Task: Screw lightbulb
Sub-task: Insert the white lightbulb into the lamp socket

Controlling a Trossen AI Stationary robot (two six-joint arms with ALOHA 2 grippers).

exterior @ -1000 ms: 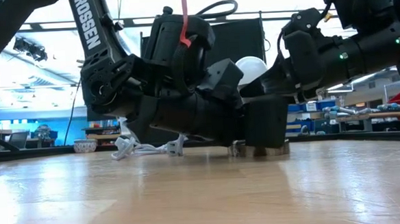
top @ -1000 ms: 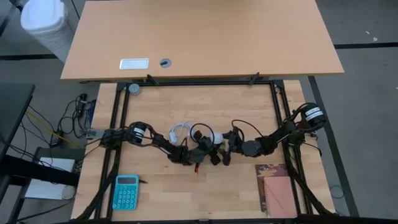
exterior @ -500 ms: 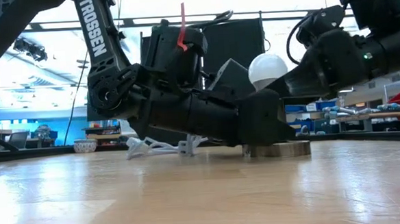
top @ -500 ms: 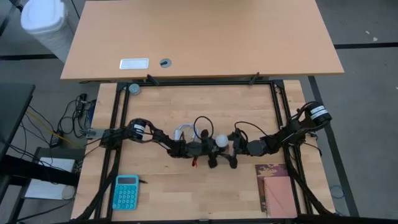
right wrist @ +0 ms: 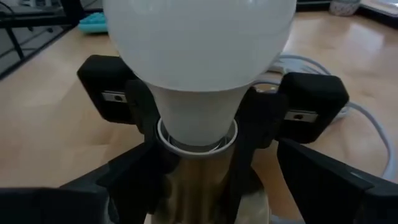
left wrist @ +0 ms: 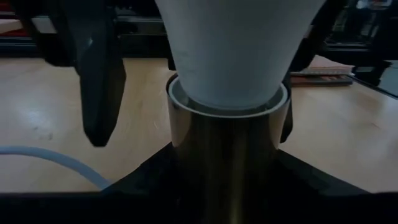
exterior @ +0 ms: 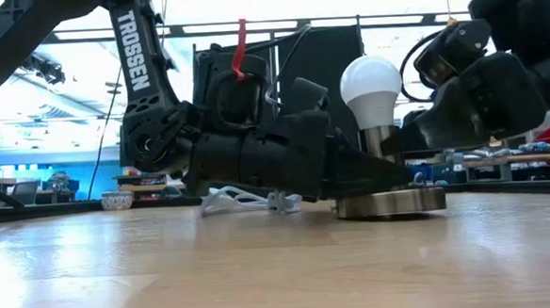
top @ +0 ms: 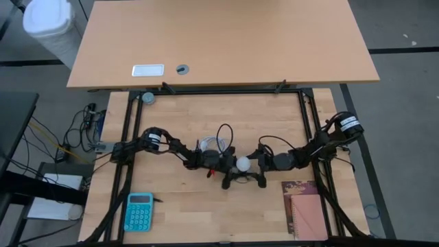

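Lightbulb (exterior: 369, 85): upright in socket (exterior: 391, 202), mid-worktop (top: 178, 213), seemingly seated; I judge only final tightening remains. Left gripper (exterior: 370, 173) grasps the socket (right gripper (top: 255, 167) alongside — grip state I cannot tell).

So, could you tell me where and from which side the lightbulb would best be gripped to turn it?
Probably the white neck of the lightbulb, just above the metal socket, approached level from the side. The bulb stands upright in the socket, its globe is wide and smooth, and the tapered neck is narrower. The left gripper sits low around the socket, the right gripper higher, around the bulb's neck.
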